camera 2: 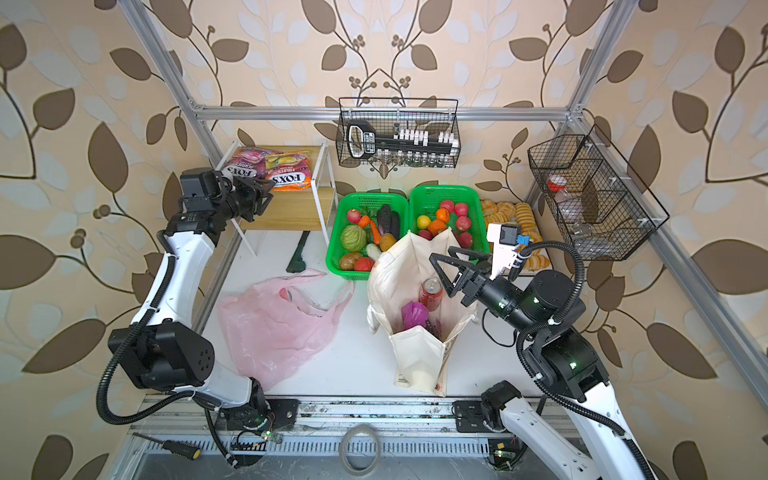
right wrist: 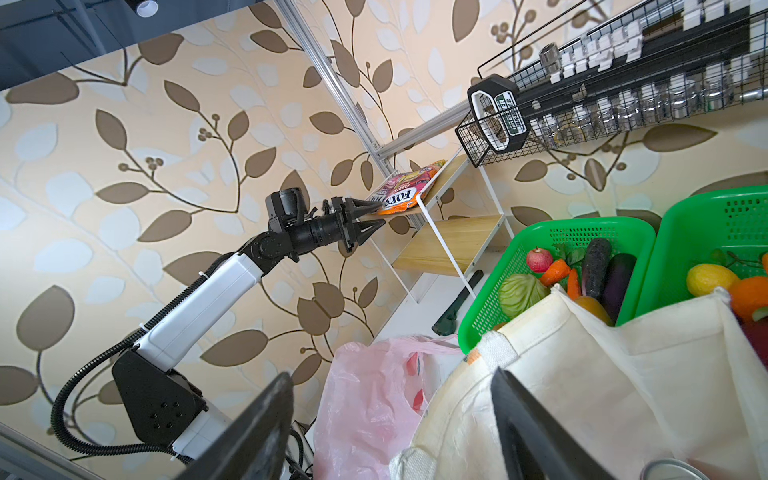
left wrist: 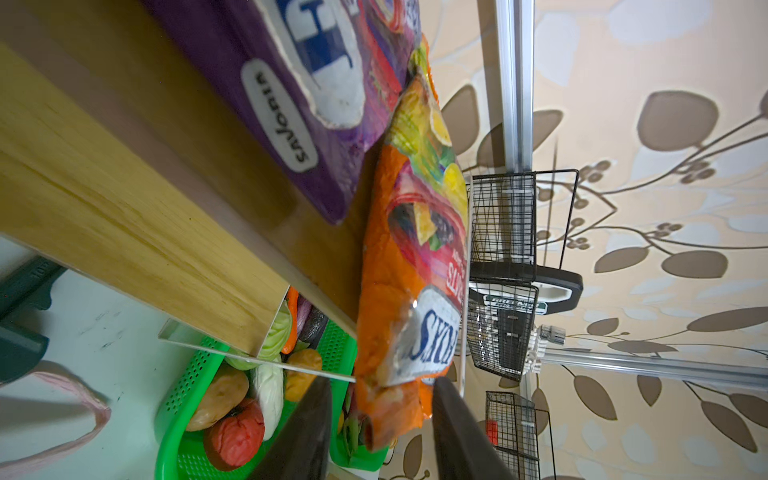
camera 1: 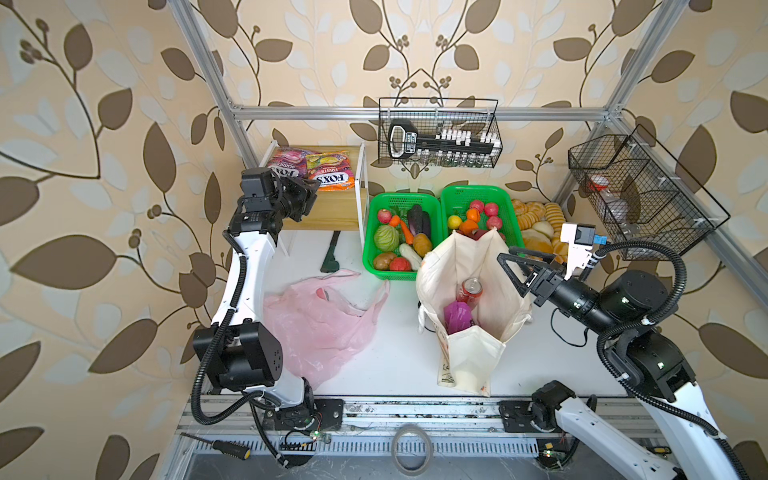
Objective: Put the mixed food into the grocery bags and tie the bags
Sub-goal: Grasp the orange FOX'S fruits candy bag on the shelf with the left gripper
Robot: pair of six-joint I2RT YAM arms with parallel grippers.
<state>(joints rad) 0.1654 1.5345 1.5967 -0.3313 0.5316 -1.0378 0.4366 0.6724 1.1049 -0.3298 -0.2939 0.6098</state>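
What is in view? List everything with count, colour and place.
FOX'S pouches: two, orange and purple, on the wooden shelf.
Baskets: two, green, behind the tote, holding vegetables and fruit.
Canvas tote: one, cream, standing mid-table.
Soda can: one, red, inside the tote.
Packet: one, purple, inside the tote.
Plastic bag: one, pink, lying left of the tote.
Bread loaves: several, golden-brown, right of the baskets.
Wire baskets: two, black, hung on the frame.
Screwdriver: one, yellow-black, front rail.
Left gripper: black, open around the orange pouch's corner.
Right gripper: black, open at the tote's rim.
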